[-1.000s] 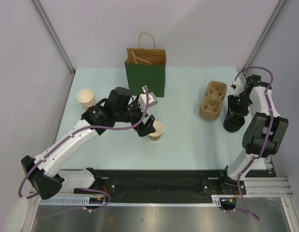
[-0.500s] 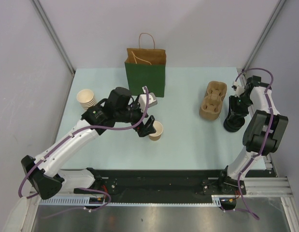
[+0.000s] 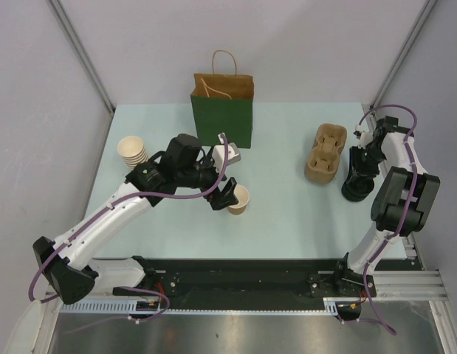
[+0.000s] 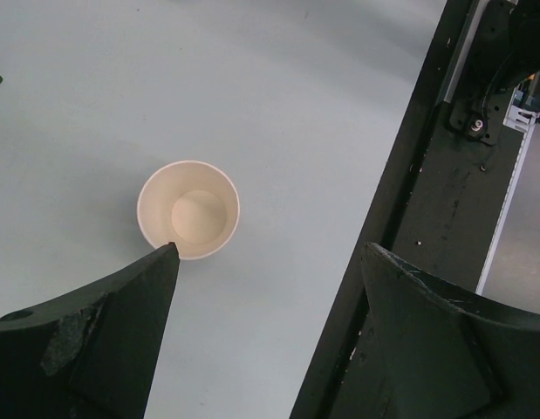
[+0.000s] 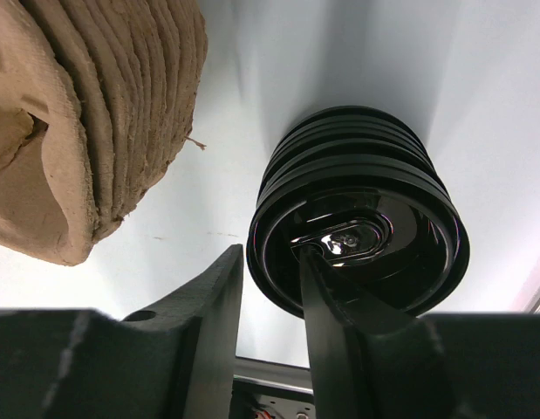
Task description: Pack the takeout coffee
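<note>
No lidded cup shows in any view. A lidless tan paper cup (image 3: 238,199) stands on the table, cream inside in the left wrist view (image 4: 188,210). My left gripper (image 3: 225,193) is open wide and empty, its fingertips well above the cup. A stack of black plastic lids (image 3: 355,190) stands at the right. My right gripper (image 3: 359,167) is over it, narrowly open. In the right wrist view (image 5: 268,257) one finger is inside the top lid (image 5: 365,218) and the other outside its rim.
A green paper bag (image 3: 222,118) with handles stands open at the back centre. A stack of lidless cups (image 3: 132,150) lies at the left. Stacked brown pulp carriers (image 3: 325,151) sit just left of the lids, also in the right wrist view (image 5: 95,113).
The right wrist has shifted slightly towards the lid stack. The left arm and the cup have not moved.
</note>
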{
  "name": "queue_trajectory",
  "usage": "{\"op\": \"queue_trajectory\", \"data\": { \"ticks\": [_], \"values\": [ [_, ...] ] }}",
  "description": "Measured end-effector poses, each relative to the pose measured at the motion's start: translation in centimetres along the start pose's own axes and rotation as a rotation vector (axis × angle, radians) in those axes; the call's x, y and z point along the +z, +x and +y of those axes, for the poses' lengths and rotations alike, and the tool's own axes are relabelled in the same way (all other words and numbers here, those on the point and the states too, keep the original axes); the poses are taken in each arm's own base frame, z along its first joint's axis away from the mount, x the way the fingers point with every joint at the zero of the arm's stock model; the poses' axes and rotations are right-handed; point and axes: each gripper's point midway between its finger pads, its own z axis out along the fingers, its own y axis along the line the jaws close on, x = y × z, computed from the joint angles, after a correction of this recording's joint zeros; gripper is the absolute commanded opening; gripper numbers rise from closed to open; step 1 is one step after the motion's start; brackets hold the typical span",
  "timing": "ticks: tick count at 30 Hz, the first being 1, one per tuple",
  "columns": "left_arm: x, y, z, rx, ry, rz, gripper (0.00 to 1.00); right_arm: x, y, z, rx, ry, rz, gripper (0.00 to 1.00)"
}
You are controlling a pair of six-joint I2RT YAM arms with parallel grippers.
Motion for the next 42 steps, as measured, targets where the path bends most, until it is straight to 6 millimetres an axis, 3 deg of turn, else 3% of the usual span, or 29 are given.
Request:
{"op": "queue_trajectory", "data": {
  "ticks": [14, 20, 24, 28, 42],
  "values": [
    [0.1, 0.0, 0.0, -0.002, 0.002, 0.002, 0.91, 0.2, 0.0, 0.0, 0.016, -0.013, 0.000, 0.31],
    [0.2, 0.1, 0.0, -0.005, 0.006, 0.006, 0.91, 0.4, 0.0, 0.0, 0.021, -0.015, 0.005, 0.25],
    [0.3, 0.1, 0.0, -0.006, 0.007, 0.007, 0.91, 0.5, 0.0, 0.0, 0.021, -0.016, 0.006, 0.18],
    [0.3, 0.2, -0.1, -0.009, 0.008, 0.007, 0.91, 0.4, 0.0, 0.1, 0.021, -0.018, 0.005, 0.00],
    [0.7, 0.2, -0.2, -0.016, 0.025, 0.009, 0.91, -0.9, 0.3, -0.3, 0.035, -0.012, -0.015, 0.00]
  ]
}}
